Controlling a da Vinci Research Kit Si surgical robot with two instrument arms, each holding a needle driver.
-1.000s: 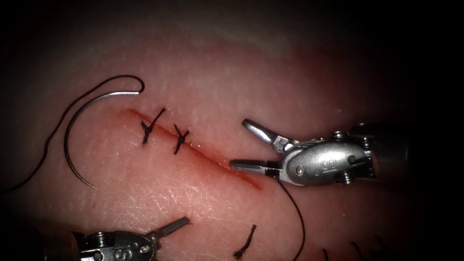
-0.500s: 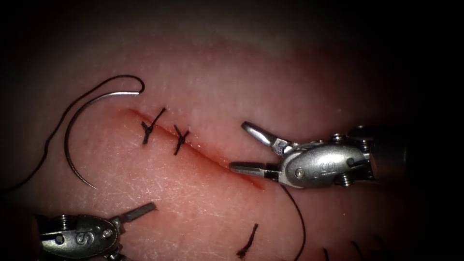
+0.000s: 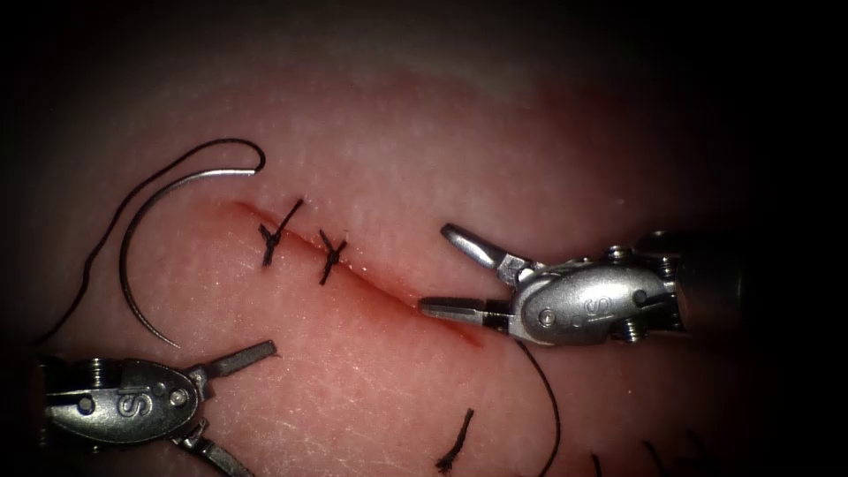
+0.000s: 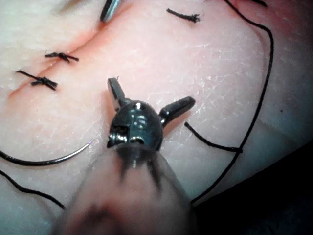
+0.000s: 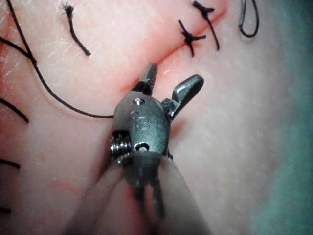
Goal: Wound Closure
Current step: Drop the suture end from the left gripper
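The pale pink slab of pork-belly tissue [image 3: 389, 159] carried a slanting red cut [image 3: 371, 278] with two dark knotted stitches [image 3: 300, 243] across its upper stretch and red fluid [image 3: 442, 322] along its lower, unclosed stretch. The slim curved steel needle [image 3: 132, 265] lay loose on the tissue surface to the left of the cut, not in the tissue, held by neither arm, with the thin black thread [image 3: 159, 172] looping from its blunt end and trailing off towards the left. The left arm's silver wristed tool [image 3: 240, 406] sat just below the needle's point with its jaws spread wide apart and nothing between them; the left wrist view showed the same tool [image 4: 149, 95] empty above the tissue. The right arm's silver tool [image 3: 433, 269] rested at the lower stretch of the cut, jaws likewise wide apart and empty, one tip touching or just over the cut's edge. A second strand of black thread [image 3: 548, 397] ran down from beside it, and a short frayed cut end of thread [image 3: 455, 442] lay on the tissue below the cut.
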